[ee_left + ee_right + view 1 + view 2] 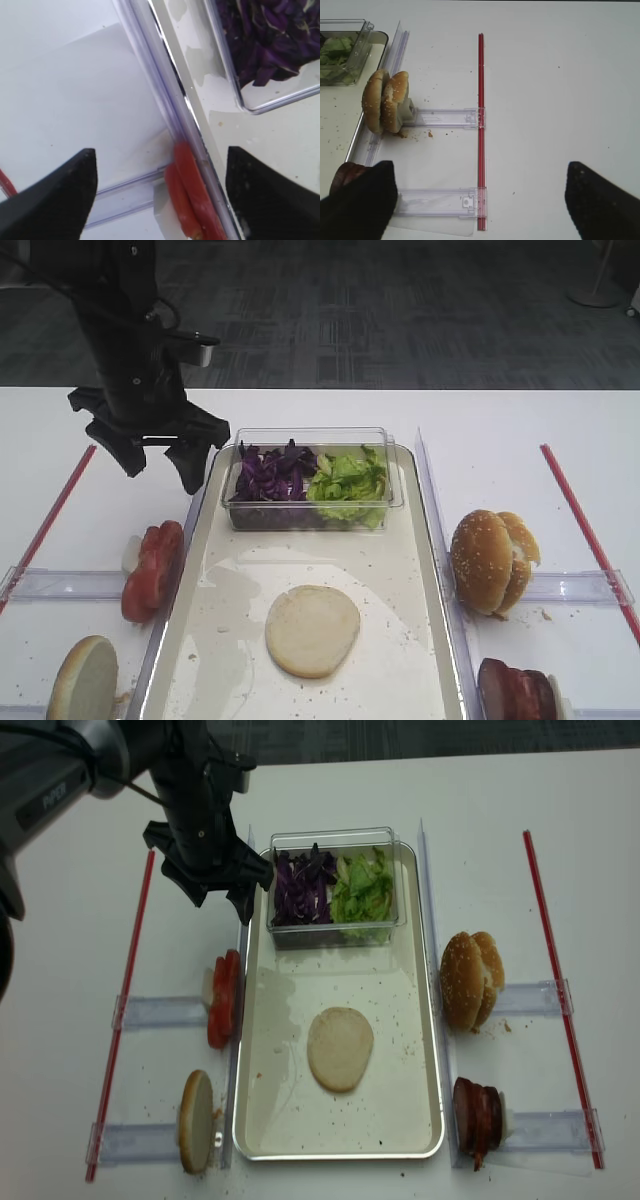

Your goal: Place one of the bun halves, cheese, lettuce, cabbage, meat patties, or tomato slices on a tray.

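Bun half [312, 629] lies flat, cut face up, on the tray [425, 640], near its front middle, and you can see it untouched from the first high view. Behind it a clear tub [395, 475] holds cabbage [270, 475] on the left and lettuce [348, 483] on the right. Your left gripper [158, 468] hangs over the table off the tray's far left corner, jaws spread wide and holding nothing. Tomato slices [152, 571] stand on edge just left of the tray; sesame buns [493, 560] stand to its right, with meat patties [515, 690] in front of them. In the right wrist view, your right gripper [480, 200] shows two dark fingertips [362, 202] well apart over bare table, nothing between them. In the left wrist view, the wide fingers frame the tomato slices beside the tray rim. The second high view shows the same layout from above, the right gripper out of sight.
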`<state>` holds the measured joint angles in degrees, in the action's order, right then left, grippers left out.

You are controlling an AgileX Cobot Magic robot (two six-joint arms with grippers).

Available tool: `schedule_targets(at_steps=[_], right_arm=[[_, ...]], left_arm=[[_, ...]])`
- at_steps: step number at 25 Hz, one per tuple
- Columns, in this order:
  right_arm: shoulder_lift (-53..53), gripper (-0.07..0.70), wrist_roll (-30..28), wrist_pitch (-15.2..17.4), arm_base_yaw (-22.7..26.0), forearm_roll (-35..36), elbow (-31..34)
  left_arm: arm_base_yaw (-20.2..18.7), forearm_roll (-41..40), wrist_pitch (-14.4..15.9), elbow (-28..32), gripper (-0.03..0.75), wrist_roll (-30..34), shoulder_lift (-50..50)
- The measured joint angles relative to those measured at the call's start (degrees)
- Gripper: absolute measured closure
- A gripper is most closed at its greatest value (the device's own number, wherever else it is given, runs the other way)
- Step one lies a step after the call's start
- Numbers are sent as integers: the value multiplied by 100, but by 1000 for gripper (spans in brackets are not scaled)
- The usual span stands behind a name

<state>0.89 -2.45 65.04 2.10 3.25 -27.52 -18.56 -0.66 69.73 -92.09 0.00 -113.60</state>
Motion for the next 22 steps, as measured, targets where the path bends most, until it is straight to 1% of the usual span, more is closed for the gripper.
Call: schedule_targets(at_steps=[6,11,14,22], right_arm=[[0,-60,0,0,0,0,0],[0,-60,13,0,0,0,0],[0,-60,13,0,0,0,0],[0,-60,13,0,0,0,0]], left_arm=[[0,-37,0,0,223,48,0],[14,-368,0,0,223,68,0],[181,-415,0,0,223,123,0],[957,-493,0,0,223,192,0]])
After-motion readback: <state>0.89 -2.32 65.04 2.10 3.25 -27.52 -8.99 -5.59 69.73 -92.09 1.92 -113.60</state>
